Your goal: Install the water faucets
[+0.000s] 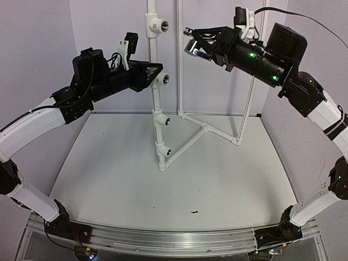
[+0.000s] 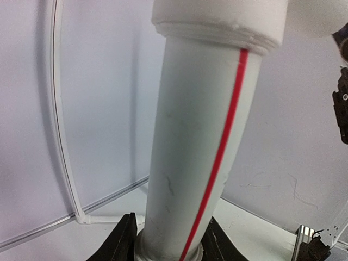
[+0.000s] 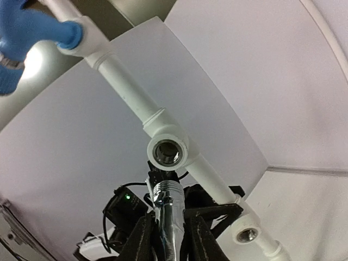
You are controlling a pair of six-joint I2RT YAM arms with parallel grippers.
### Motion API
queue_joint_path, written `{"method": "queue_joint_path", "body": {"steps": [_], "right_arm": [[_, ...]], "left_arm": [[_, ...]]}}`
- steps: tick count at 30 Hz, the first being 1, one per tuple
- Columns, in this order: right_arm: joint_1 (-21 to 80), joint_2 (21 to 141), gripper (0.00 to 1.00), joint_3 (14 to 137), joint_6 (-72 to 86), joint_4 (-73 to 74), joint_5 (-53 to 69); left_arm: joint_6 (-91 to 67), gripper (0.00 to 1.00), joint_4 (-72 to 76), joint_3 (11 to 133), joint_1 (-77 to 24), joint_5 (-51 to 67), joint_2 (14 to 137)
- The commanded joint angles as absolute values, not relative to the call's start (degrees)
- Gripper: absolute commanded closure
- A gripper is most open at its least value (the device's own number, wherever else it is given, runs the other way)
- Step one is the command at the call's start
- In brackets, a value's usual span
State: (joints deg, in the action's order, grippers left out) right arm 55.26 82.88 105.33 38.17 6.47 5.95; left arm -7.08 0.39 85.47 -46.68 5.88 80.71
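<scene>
well, the right gripper [image 3: 169,236] is clenched on the water faucet [image 3: 166,209], whose threaded stub is aimed at the open tee fitting [image 3: 167,151], near it but not yet in; the left gripper [image 2: 171,247] clamps the upright pipe [image 2: 196,163] beneath. a tilted approach could cross the threads, and a hard push could flex the pipe or twist the faucet in the jaws

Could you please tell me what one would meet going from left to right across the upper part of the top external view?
Left arm's dark wrist → white upright pipe → water faucet → right arm's dark wrist.
</scene>
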Motion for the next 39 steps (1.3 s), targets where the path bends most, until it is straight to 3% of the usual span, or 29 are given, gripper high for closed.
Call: {"method": "queue_joint_path", "body": {"steps": [1, 3, 5, 7, 10, 15, 19, 24, 31, 35, 39], "right_arm": [[55.2, 80.94, 1.0, 105.66, 7.19, 13.63, 12.86], [55.21, 81.45, 1.0, 106.04, 0.59, 18.91, 14.37], [55.22, 81.33, 1.0, 104.18, -4.47, 22.49, 15.8], [55.21, 79.92, 1.0, 99.98, -8.48, 23.66, 17.21], [55.25, 78.03, 1.0, 93.31, -14.03, 23.66, 21.74], [55.2, 77.77, 1.0, 89.35, -23.8, 22.69, 20.3], [55.21, 77.06, 1.0, 89.08, -31.67, 21.55, 20.29], [55.27, 76.82, 1.0, 90.59, -30.77, 20.17, 31.04], [55.28, 75.26, 1.0, 86.3, -29.74, 13.43, 34.82], [55.29, 75.82, 1.0, 87.15, -29.95, 12.83, 35.52], [55.34, 75.86, 1.0, 87.62, -30.57, 12.87, 35.77]], "left_arm": [[-5.43, 0.89, -10.72, 84.63, -45.79, 1.57, 78.32], [-7.94, 0.57, -11.94, 84.36, -45.79, 2.1, 77.16], [-10.92, 0.37, -14.12, 85.16, -45.79, 2.6, 75.76], [-13.65, 0.25, -17.18, 86.47, -45.79, 3.74, 74.38], [-17.83, 0.18, -20.9, 87.38, -45.79, 4.84, 71.3], [-28.06, 0.18, -25.56, 88.12, -45.79, 12.41, 68.64], [-35.36, 0.23, -26.08, 88.25, -47.21, 24.62, 70.09], [-41.76, 0.24, -21.86, 84.41, -52.16, 26.56, 72.29], [-44.36, 0.22, -15.38, 81.29, -55.84, 27.49, 74.57], [-46.03, 0.32, -10.08, 80.27, -56.13, 31.38, 75.0], [-46.6, 0.48, -8.18, 80.03, -56.25, 33.0, 75.65]]}}
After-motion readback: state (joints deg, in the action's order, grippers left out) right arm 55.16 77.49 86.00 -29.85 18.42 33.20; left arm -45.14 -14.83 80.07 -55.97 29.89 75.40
